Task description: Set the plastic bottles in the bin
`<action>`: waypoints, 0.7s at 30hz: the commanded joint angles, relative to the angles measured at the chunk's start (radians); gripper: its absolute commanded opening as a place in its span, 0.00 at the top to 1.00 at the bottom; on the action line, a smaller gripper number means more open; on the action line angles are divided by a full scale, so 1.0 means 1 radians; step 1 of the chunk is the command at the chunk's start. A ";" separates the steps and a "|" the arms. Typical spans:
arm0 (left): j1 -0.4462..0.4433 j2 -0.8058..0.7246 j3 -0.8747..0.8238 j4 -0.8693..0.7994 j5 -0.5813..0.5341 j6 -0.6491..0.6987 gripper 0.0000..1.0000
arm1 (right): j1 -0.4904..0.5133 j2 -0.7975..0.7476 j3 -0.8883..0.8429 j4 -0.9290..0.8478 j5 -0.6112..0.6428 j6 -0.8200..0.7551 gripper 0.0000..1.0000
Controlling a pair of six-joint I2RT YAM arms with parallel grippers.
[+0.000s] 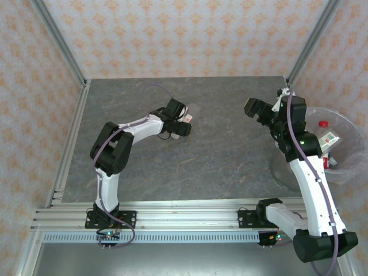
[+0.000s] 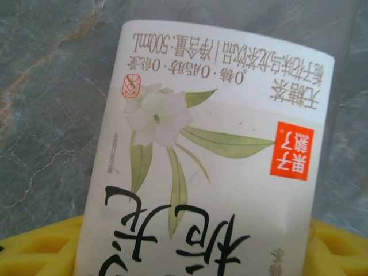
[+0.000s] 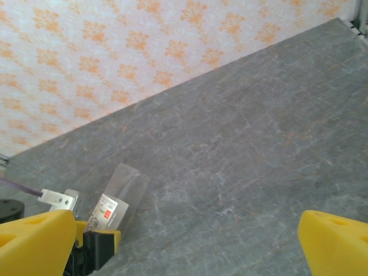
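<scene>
Left wrist, bottle [image 2: 213,149] lengthwise, pointing away

One bin [image 1: 345,150], one bottle [image 1: 188,114] outside it, at least two bottles [image 1: 330,138] inside.

The bin [image 1: 352,172] stands at the right edge of the worktop [image 1: 218,155], with bottles [image 1: 329,138] lying in it. Well left of the bin, past the worktop's middle and a little farther back, one more bottle [image 1: 190,111] [image 2: 213,149] [image 3: 118,198] sits gripped in the left hand [image 1: 183,122]. The right hand [image 1: 256,108] [image 3: 184,241], fingers spread, hangs just left of the bin's far side, between the bin and that bottle.
</scene>
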 commanded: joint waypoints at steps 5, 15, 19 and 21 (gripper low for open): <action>-0.017 -0.190 -0.068 0.131 0.136 -0.106 1.00 | 0.055 0.039 0.009 0.049 0.014 0.016 0.01; -0.123 -0.392 -0.186 0.241 0.183 -0.041 1.00 | 0.191 0.162 0.059 0.096 -0.103 0.118 0.01; -0.149 -0.452 -0.227 0.295 0.208 -0.042 1.00 | 0.206 0.176 0.052 0.174 -0.169 0.155 0.01; -0.158 -0.473 -0.232 0.301 0.234 -0.037 1.00 | 0.208 0.182 0.027 0.240 -0.237 0.186 0.01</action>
